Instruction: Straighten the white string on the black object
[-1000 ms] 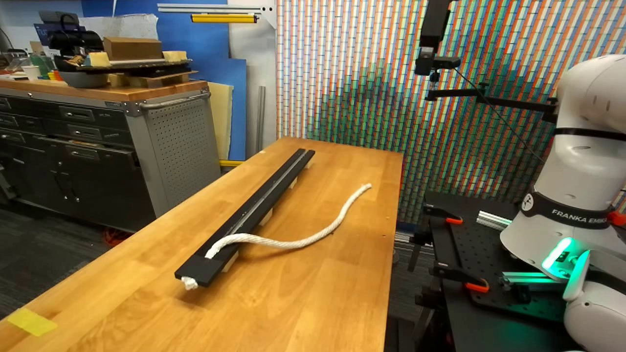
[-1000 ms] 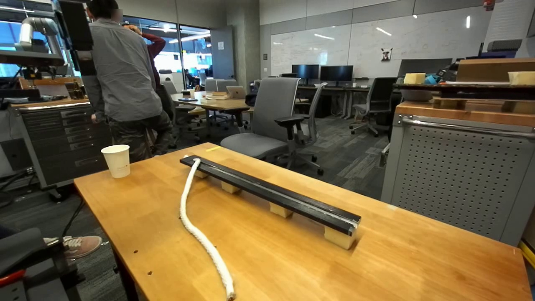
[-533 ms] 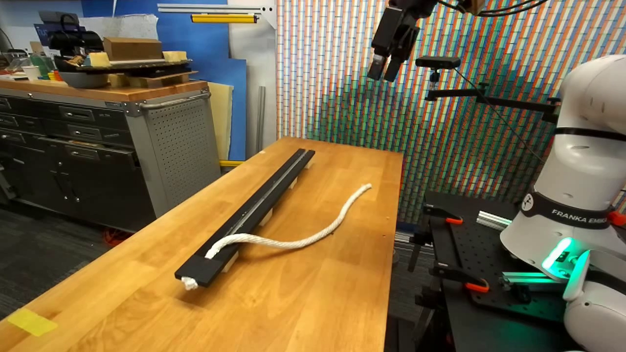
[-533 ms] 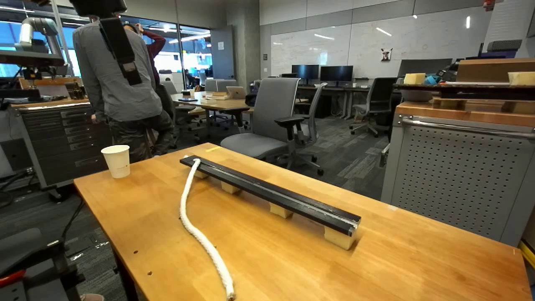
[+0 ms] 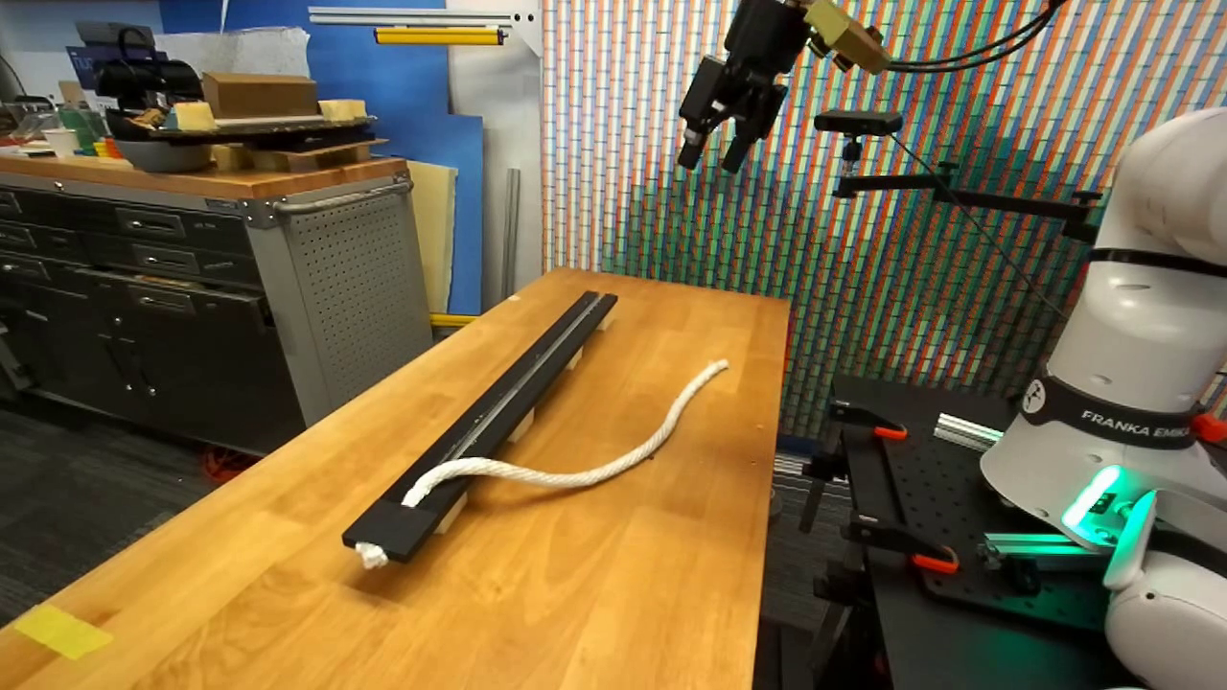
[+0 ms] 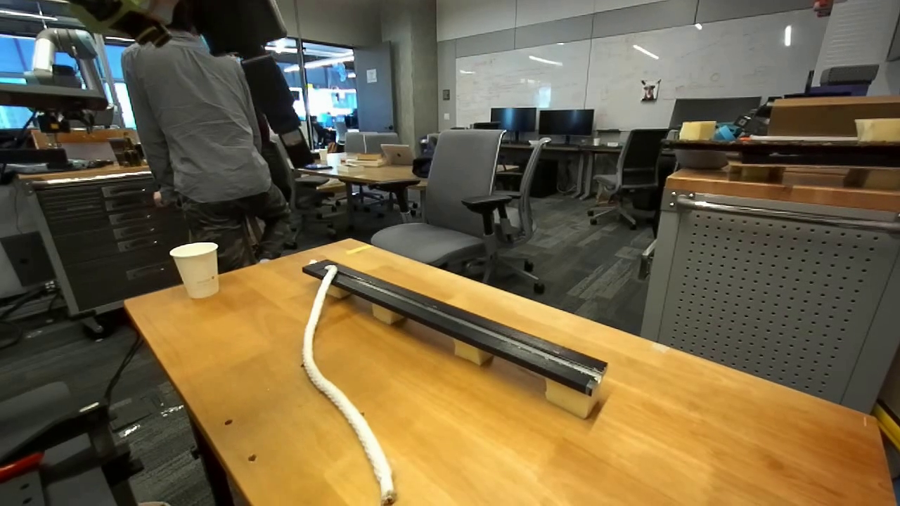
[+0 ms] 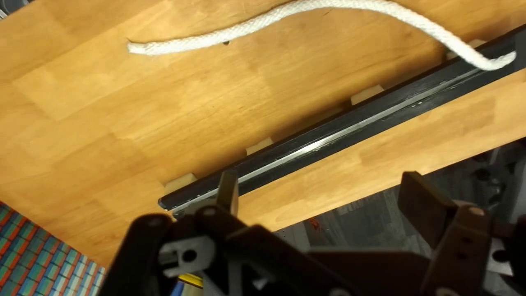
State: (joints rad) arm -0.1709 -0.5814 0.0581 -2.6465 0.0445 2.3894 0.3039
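The white string [image 5: 575, 478] lies curved on the table; it also shows in the wrist view [image 7: 205, 40]. One end rests on the near end of the black object [image 5: 537, 379] in an exterior view; the other end lies loose on the tabletop. A white tuft [image 5: 371, 555] sticks out past the bar's end. The black object, a long grooved bar, runs straight in the wrist view [image 7: 370, 111]. My gripper [image 5: 711, 161] is high above the table's far part, touching nothing. Its jaws stand wide apart and empty in the wrist view [image 7: 319, 179].
Pale blocks [image 6: 571, 400] hold the bar above the table. A paper cup [image 6: 197, 270] stands near the table's edge. A camera on a stand [image 5: 858, 123] is beside my gripper. A grey chair [image 6: 450, 211] and a drawer cabinet [image 5: 355, 278] stand beyond the table. A person [image 6: 200, 119] stands behind.
My gripper has swung in over the table and turned, moving left in an exterior view and right in the exterior view with the cup. The string and the bar have not moved.
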